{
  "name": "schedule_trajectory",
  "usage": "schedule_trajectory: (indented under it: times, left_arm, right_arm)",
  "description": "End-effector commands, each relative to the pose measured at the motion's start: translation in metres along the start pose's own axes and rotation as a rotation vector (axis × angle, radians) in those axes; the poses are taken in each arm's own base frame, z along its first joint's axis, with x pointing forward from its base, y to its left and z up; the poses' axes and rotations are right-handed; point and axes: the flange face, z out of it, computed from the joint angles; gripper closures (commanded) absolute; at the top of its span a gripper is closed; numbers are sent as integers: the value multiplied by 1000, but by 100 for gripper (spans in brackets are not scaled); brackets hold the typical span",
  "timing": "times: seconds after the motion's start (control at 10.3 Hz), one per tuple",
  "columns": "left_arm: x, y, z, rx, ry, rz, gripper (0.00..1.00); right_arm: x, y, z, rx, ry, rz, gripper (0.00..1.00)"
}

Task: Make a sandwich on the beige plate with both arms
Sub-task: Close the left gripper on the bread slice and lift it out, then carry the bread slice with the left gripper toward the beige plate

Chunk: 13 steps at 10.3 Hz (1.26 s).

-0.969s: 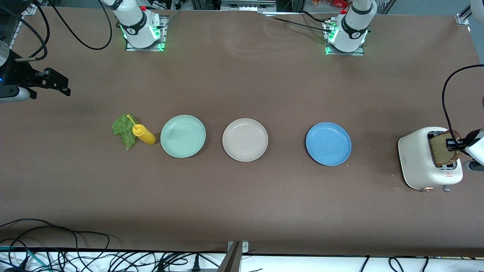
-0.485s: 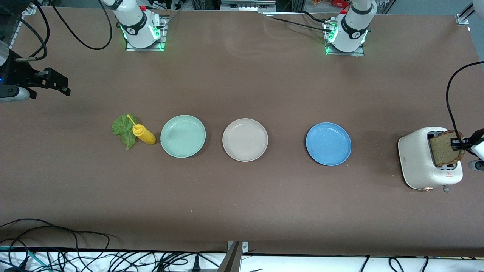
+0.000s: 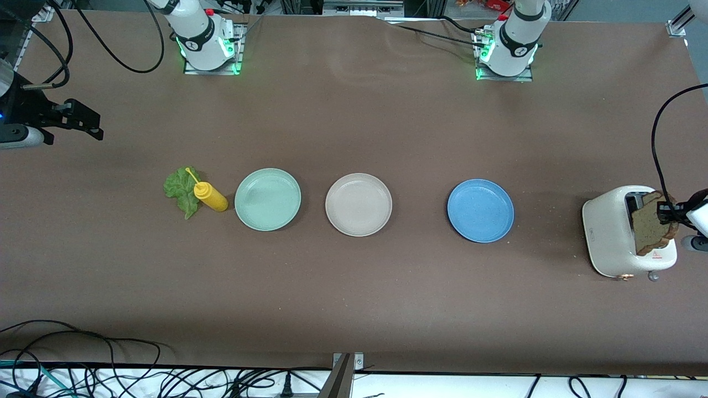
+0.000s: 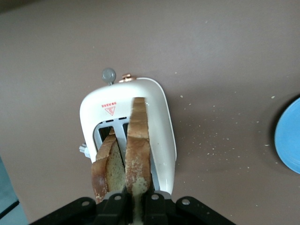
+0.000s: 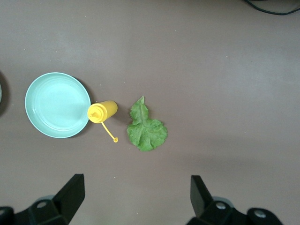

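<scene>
My left gripper is shut on the top edge of a brown bread slice. The slice hangs tilted just above the white toaster. A second slice still stands in the toaster's slot. The beige plate lies bare at mid-table. A green lettuce leaf lies flat toward the right arm's end. My right gripper waits open, high over the table at that end, with nothing between its fingers.
A yellow squeeze bottle lies on its side against the lettuce, beside a mint green plate. A blue plate sits between the beige plate and the toaster. Cables run along the table's near edge.
My left gripper has drawn the bread slice up out of the toaster slot, and the slice now hangs tilted. The right arm has not moved.
</scene>
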Motion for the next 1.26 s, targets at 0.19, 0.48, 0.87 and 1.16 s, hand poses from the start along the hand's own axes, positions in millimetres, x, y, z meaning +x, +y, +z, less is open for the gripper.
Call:
schedule_trajectory:
  times: [0.19,0.48,0.87,1.16]
  left_arm:
    - [7,47,-43,7,-42,96,100]
    - [19,110,-48,-79,-57,176,100]
    - [39,180,-27,-226,-65,233,100]
    - [56,230,6,-458,-89,207,100]
  right_arm:
    - [-9,-15,-12,5,-33,-20,0]
    - [-11,-15,-13,6,-41,-23,0]
    - [-11,-14,-18,6,-36,-21,0]
    - [-11,-15,-18,6,-36,-23,0]
